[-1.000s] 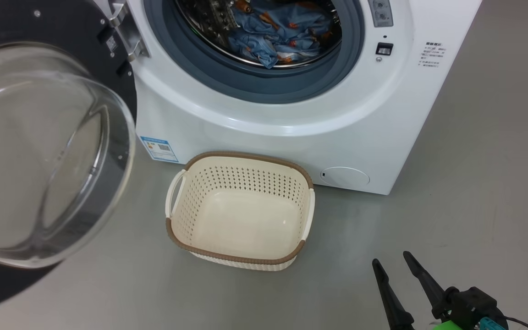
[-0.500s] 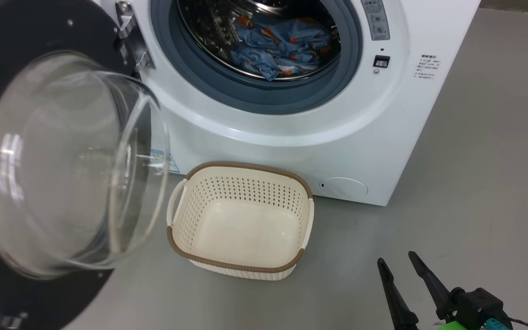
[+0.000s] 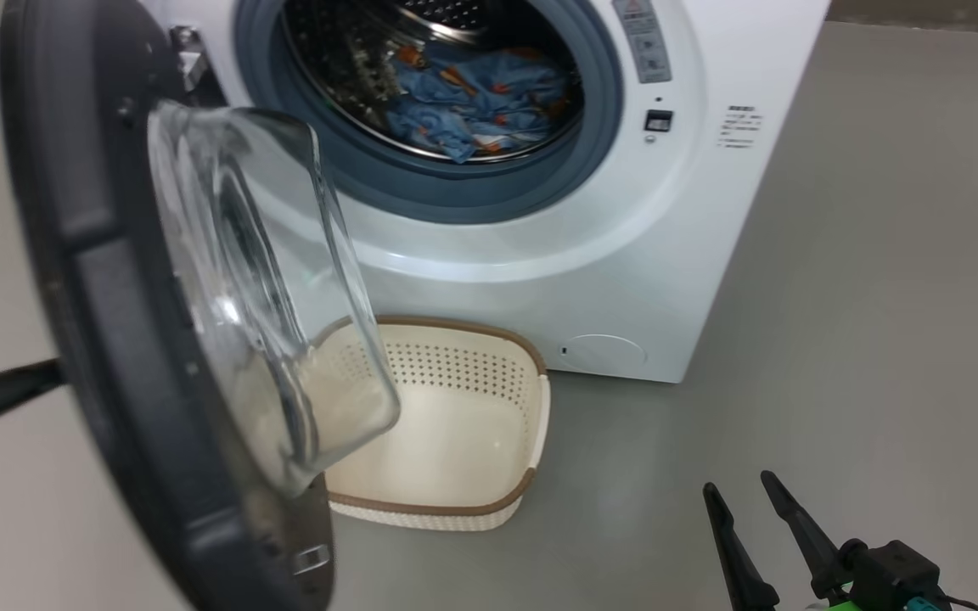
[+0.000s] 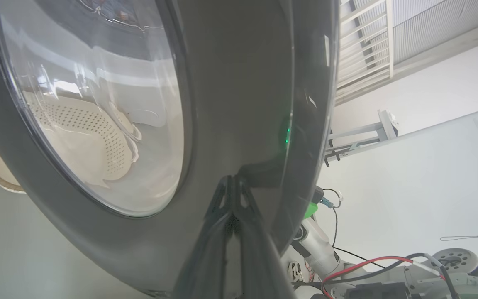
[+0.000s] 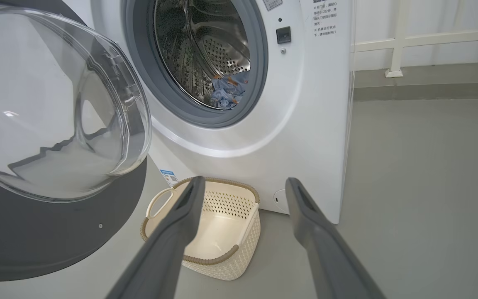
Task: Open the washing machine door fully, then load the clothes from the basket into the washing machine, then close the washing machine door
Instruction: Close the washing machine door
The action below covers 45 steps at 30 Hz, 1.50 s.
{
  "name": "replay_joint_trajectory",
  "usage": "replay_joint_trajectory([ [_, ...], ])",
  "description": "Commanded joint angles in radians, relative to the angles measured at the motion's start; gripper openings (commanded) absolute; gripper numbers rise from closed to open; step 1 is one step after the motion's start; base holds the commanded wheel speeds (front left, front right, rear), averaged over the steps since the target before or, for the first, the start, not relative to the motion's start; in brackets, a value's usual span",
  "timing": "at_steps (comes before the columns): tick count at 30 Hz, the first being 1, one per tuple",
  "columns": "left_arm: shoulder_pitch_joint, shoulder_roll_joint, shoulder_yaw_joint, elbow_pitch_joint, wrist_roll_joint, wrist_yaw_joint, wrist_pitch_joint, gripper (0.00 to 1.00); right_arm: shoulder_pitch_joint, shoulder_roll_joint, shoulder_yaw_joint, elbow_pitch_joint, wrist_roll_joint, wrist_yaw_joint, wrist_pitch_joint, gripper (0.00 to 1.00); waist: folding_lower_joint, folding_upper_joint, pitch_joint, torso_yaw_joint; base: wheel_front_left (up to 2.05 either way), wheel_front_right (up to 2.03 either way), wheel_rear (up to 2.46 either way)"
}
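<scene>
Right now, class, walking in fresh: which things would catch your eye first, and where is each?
The washing machine door, black-ringed with a bulging glass bowl, stands partway open at the head view's left, hiding part of the empty basket on the floor. Blue-and-orange clothes lie inside the washing machine. The shut left gripper meets the door's outer face.

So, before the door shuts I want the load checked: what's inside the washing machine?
Light blue clothes lie in the steel drum; whatever is beneath them is covered.
</scene>
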Motion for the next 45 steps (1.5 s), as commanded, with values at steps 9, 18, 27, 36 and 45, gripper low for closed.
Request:
replay_joint_trajectory([
  [9, -0.069, -0.121, -0.022, -0.137, 0.079, -0.004, -0.03, 0.0, 0.0, 0.008, 0.016, -0.039, 0.02, 0.006, -0.012, 1.0, 0.0, -0.0001, 0.006, -0.1, 0.0, 0.0, 0.0],
  [18, -0.178, -0.249, -0.048, -0.079, 0.176, -0.004, -0.161, 0.0, -0.011, 0.015, 0.017, -0.054, 0.017, 0.006, -0.012, 1.0, 0.0, -0.0001, 0.036, -0.201, 0.0, 0.0, 0.0],
  [27, -0.276, -0.297, -0.062, 0.012, 0.236, -0.004, -0.266, 0.0, -0.018, 0.017, 0.008, -0.069, 0.033, 0.006, -0.012, 1.0, 0.0, -0.0001, 0.06, -0.259, 0.0, 0.0, 0.0],
  [36, -0.273, -0.263, -0.094, 0.054, 0.258, -0.004, -0.308, 0.0, -0.026, 0.017, 0.007, -0.07, 0.042, 0.006, -0.012, 1.0, 0.0, -0.0001, 0.06, -0.258, 0.0, 0.0, 0.0],
  [45, -0.151, -0.186, -0.108, 0.01, 0.301, -0.004, -0.394, 0.18, -0.026, 0.017, 0.001, -0.066, 0.036, 0.006, -0.012, 1.0, 0.0, -0.0001, 0.056, -0.223, 0.0, 0.0, 0.0],
])
